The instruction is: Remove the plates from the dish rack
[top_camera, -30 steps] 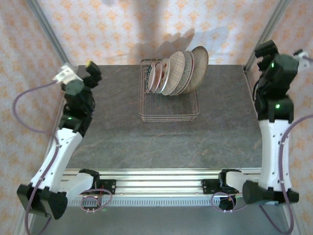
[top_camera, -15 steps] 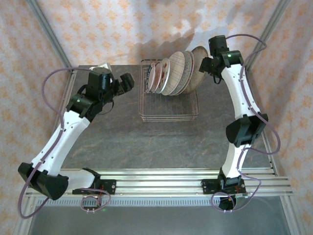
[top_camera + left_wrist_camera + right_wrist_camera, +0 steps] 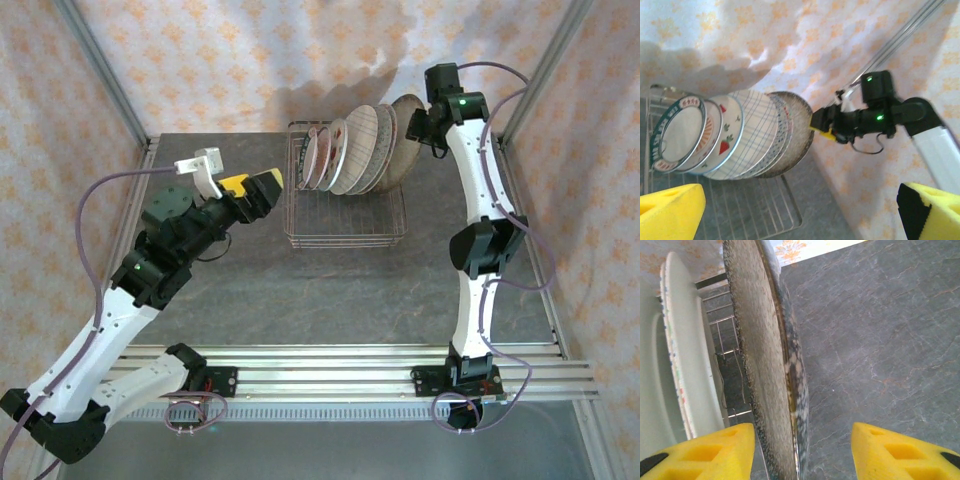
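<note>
Both arms had swung in toward the dish rack (image 3: 345, 238) at the back of the surface (image 3: 300, 290). Right fingers (image 3: 890, 450) straddled the rim of the speckled plate (image 3: 755, 365), outermost in the leaning row, but were not yet clenched on it. Left fingers (image 3: 670, 212) stood wide apart and empty. Such a plate was probably stiff, heavy, slippery and breakable, so the rim seemed the best place to grip.

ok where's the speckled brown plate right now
In the top view the speckled plate leans at the right end of the row in the dish rack, at the back of the table; the right gripper straddles its rim.
</note>
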`<action>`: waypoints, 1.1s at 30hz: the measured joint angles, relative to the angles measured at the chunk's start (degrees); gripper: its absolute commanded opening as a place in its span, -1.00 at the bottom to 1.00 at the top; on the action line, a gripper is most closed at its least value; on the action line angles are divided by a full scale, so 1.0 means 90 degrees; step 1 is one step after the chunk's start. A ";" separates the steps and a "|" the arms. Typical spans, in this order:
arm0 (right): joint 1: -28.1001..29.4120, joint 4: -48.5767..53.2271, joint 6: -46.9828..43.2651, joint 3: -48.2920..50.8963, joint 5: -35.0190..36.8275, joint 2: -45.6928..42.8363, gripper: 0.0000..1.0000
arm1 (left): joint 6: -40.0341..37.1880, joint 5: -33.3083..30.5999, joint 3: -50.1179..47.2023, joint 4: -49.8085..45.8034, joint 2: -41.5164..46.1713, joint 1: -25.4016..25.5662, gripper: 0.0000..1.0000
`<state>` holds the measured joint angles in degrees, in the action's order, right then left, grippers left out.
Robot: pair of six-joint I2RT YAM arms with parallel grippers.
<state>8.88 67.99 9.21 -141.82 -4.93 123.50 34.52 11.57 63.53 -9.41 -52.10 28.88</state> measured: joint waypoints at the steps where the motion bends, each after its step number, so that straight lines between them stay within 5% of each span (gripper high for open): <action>1: -0.0005 0.0015 -0.0039 -0.0056 -0.0019 0.0083 -0.01 | 0.0000 0.0002 0.0000 0.0083 -0.0002 0.0000 0.98; 33: 0.0080 -0.0005 -0.0250 -0.0459 -0.0041 0.0753 -1.00 | -0.0005 0.0000 0.0002 0.0209 0.0039 0.0000 0.98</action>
<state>9.61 67.94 6.96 -145.95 -5.30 130.28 34.48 11.57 63.55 -7.53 -51.75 28.88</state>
